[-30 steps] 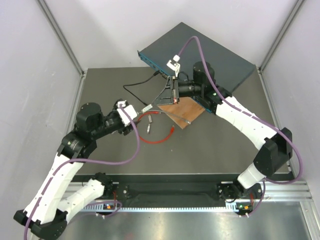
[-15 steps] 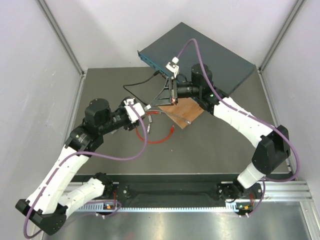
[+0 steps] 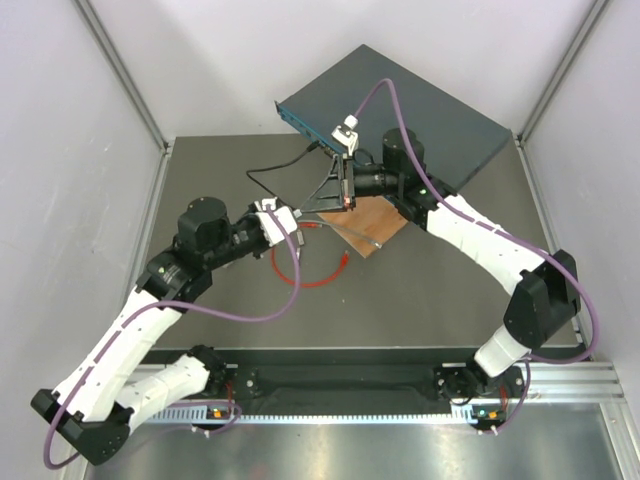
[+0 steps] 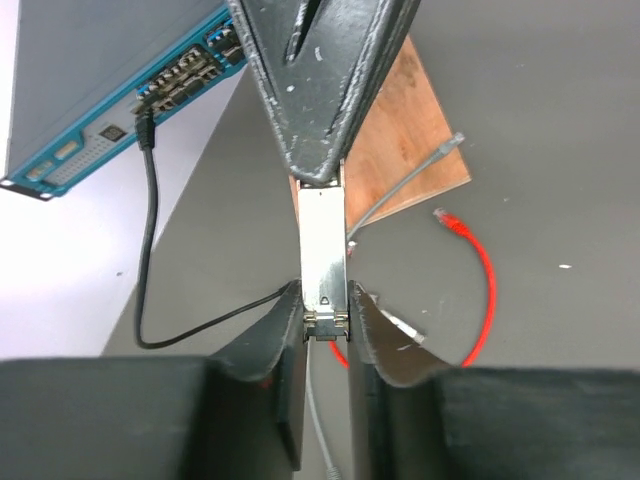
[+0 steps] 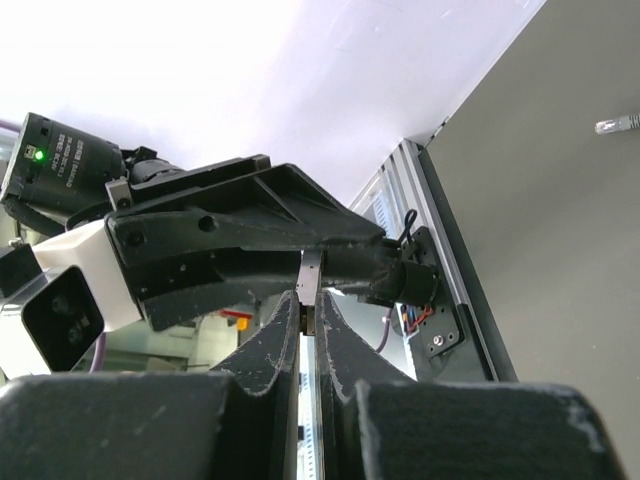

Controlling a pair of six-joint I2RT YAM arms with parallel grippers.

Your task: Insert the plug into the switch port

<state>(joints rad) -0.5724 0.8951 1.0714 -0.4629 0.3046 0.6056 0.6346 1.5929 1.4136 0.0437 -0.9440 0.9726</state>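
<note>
The plug [image 4: 446, 216] with its red boot lies loose on the dark table at the end of a curled red cable [image 4: 488, 290]; from above the plug [image 3: 344, 263] sits below the board. The switch [image 3: 400, 100] stands at the back, its port row [image 4: 185, 75] facing the arms. A small silver metal module [image 4: 323, 255] hangs in the air between both grippers. My left gripper [image 4: 325, 295] is shut on its near end. My right gripper [image 5: 310, 300] is shut on its other end. Neither gripper touches the plug.
A black cable [image 4: 148, 200] is plugged into the switch's front and loops over the table. A grey cable's connector [image 4: 452, 142] rests on a brown board [image 4: 420, 150] under the right arm. White walls enclose the table on three sides.
My left arm has swung right to meet the right gripper, and its jaws have closed onto the silver module. The right arm has barely moved.
</note>
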